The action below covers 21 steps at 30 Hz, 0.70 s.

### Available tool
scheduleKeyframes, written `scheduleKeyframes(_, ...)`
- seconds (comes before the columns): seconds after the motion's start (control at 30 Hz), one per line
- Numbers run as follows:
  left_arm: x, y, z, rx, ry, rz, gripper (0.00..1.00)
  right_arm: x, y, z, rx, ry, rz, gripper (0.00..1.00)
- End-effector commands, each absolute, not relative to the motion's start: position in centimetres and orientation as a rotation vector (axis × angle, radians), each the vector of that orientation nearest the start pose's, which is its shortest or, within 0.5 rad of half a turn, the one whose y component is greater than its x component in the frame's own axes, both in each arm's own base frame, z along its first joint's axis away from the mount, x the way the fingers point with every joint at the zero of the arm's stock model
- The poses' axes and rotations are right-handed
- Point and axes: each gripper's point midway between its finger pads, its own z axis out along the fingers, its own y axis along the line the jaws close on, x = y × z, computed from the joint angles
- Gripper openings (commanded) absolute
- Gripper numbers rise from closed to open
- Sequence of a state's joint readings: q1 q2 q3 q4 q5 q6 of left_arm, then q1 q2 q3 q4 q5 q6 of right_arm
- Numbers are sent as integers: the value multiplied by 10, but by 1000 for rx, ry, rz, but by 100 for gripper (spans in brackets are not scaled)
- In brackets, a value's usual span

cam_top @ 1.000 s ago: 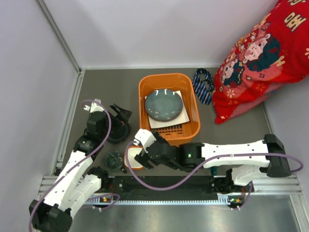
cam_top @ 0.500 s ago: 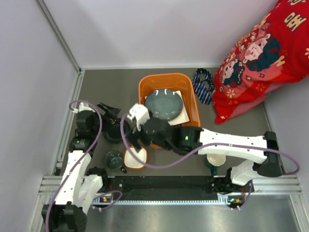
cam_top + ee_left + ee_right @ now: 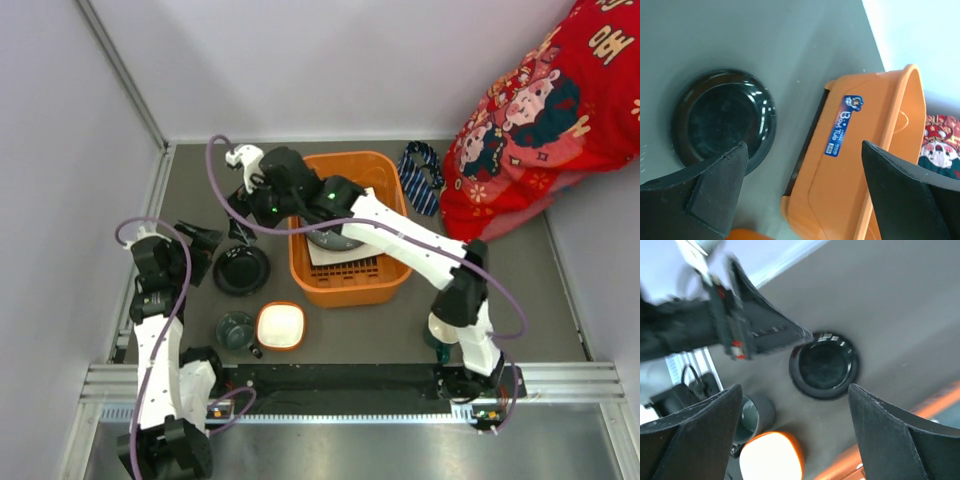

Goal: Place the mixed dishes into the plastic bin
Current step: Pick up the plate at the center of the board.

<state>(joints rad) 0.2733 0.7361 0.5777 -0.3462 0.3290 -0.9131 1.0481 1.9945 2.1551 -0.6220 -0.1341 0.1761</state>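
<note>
1. Jaws of the left pincer point(image 3: 804, 150) stand wide apart and hold nothing. The black dish point(image 3: 722, 122) lies just ahead by one finger, with the orange bin point(image 3: 860, 150) beyond.
2. The right pincer point(image 3: 794, 390) also gapes empty, above that dish. The orange bowl point(image 3: 771, 457) and teal cup point(image 3: 752, 415) lie past it.
3. The white square plate point(image 3: 335, 253) lies in the bin.

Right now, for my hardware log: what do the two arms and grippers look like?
The left arm and right arm have white links and black joints, each trailed by a purple cable. Gripper fingers are black and wedge-shaped.
</note>
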Motion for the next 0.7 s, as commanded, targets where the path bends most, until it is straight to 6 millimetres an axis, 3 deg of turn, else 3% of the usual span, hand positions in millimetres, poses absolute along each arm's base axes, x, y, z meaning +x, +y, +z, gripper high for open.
scheduleKeyframes(0.0,268,-5,177,-1046,1856,-697,99,263,513,281,-1029,1995,969,85)
scheduleKeyframes(0.27,259,7,170,-1136,1831,-629,95,298,532,226,-948,2109,991,84)
scheduleKeyframes(0.67,255,9,147,-1159,1871,-594,90,310,552,158,-955,2198,982,84)
